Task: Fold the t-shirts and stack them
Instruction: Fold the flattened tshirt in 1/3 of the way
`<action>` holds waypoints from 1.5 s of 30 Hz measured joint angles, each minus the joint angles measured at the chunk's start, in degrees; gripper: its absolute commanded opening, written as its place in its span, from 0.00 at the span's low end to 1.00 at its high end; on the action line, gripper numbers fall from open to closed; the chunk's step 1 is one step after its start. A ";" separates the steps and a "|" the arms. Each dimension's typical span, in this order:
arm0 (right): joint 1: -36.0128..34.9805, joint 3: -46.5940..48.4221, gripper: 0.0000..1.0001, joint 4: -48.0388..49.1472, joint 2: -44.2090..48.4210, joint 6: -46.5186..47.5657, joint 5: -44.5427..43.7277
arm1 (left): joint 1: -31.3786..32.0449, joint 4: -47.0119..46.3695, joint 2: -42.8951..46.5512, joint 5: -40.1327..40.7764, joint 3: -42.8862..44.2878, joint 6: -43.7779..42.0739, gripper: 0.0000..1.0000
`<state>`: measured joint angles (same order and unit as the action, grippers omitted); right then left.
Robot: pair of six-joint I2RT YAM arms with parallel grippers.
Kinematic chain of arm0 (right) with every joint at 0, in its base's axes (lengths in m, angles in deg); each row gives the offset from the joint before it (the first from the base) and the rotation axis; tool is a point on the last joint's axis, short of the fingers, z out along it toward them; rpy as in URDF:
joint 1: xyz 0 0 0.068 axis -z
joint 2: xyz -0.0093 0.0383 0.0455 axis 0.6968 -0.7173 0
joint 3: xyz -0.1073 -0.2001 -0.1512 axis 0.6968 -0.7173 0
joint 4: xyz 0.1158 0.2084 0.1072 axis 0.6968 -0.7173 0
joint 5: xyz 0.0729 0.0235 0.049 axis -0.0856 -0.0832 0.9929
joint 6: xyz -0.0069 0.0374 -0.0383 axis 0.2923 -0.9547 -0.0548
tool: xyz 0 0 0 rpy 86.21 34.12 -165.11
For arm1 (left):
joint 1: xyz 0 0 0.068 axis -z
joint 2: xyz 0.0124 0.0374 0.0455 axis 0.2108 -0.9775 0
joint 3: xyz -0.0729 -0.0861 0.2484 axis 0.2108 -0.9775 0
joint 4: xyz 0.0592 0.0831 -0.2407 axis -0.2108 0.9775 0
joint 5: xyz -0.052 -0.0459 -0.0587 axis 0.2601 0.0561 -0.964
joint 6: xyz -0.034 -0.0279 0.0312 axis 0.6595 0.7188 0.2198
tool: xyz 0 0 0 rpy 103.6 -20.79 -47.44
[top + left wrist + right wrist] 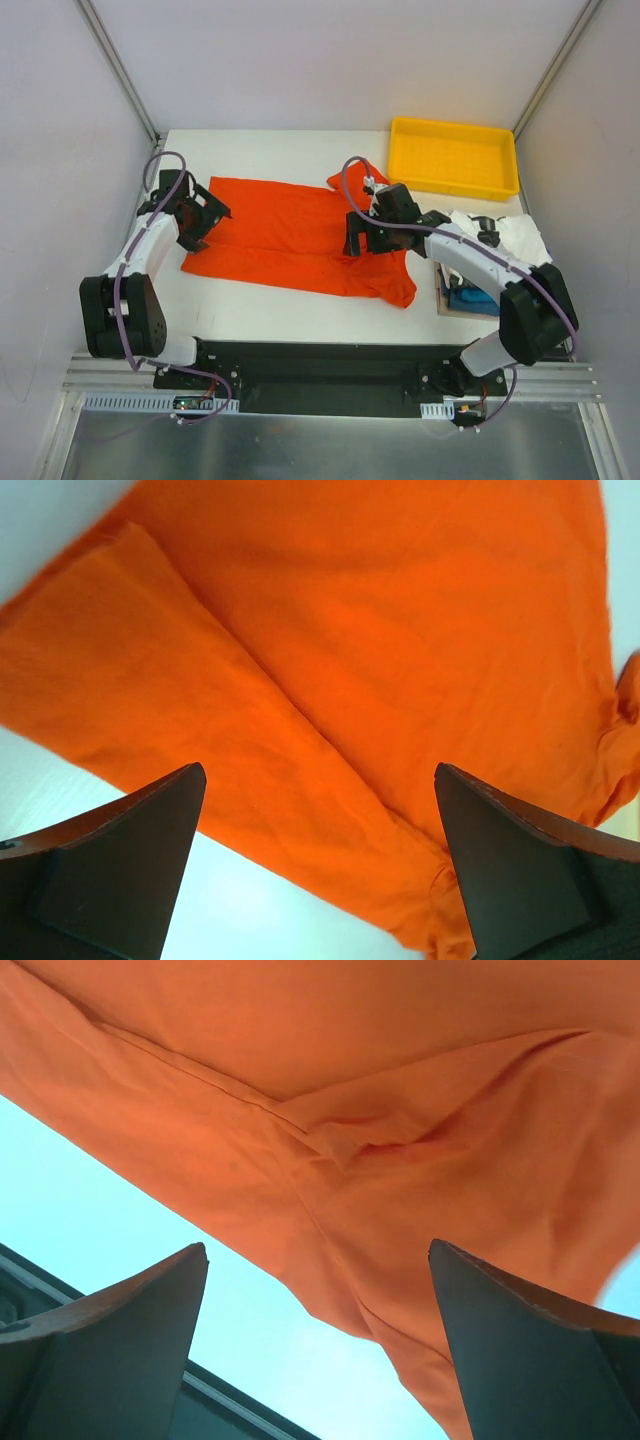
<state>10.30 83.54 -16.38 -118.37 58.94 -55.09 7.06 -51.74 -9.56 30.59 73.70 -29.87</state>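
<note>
An orange-red t-shirt (290,236) lies spread on the white table, its near long side folded over. It fills the left wrist view (330,650) and the right wrist view (380,1110). My left gripper (203,222) hovers open over the shirt's left end, holding nothing. My right gripper (365,240) hovers open over the shirt's right part near a sleeve, holding nothing. A white t-shirt (510,235) and a blue one (468,297) lie at the right, partly hidden by the right arm.
A yellow plastic tray (455,157) stands at the back right. The white and blue cloth rest on a brown board (447,303) by the right arm. Enclosure walls rise at the left, back and right. A black rail runs along the table's near edge (230,1400).
</note>
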 measured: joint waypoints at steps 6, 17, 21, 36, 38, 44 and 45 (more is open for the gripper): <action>-1.81 0.79 0.96 4.55 -10.27 -5.66 2.16 | 1.31 -0.57 -4.76 -3.34 -0.63 -2.14 0.99; -2.23 23.28 0.96 4.87 -30.40 -9.68 -1.57 | 1.29 -0.63 -3.30 -3.32 -2.08 -3.58 0.99; -2.23 27.12 0.96 5.38 -32.68 -9.55 -1.73 | 1.29 -0.63 -2.16 -3.32 -2.21 -3.82 0.99; -4.42 7.21 0.99 1.25 -9.49 -11.41 -7.32 | 1.29 -0.72 -1.64 -3.85 -2.21 -4.92 0.99; -6.60 10.56 0.95 -2.45 -12.83 -12.41 -11.23 | 1.29 -0.72 -1.64 -3.87 -2.21 -5.16 0.99; -10.01 21.55 0.77 -9.88 -23.06 -18.36 -19.89 | 1.27 -0.92 -1.64 -3.74 -3.50 -6.19 0.99; -9.94 22.73 0.73 -10.95 -24.20 -19.76 -20.96 | 1.29 -0.92 -1.64 -3.72 -3.85 -6.36 0.99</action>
<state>0.36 106.27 -27.33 -142.56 39.18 -76.05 8.35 -52.66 -11.20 26.87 69.85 -36.23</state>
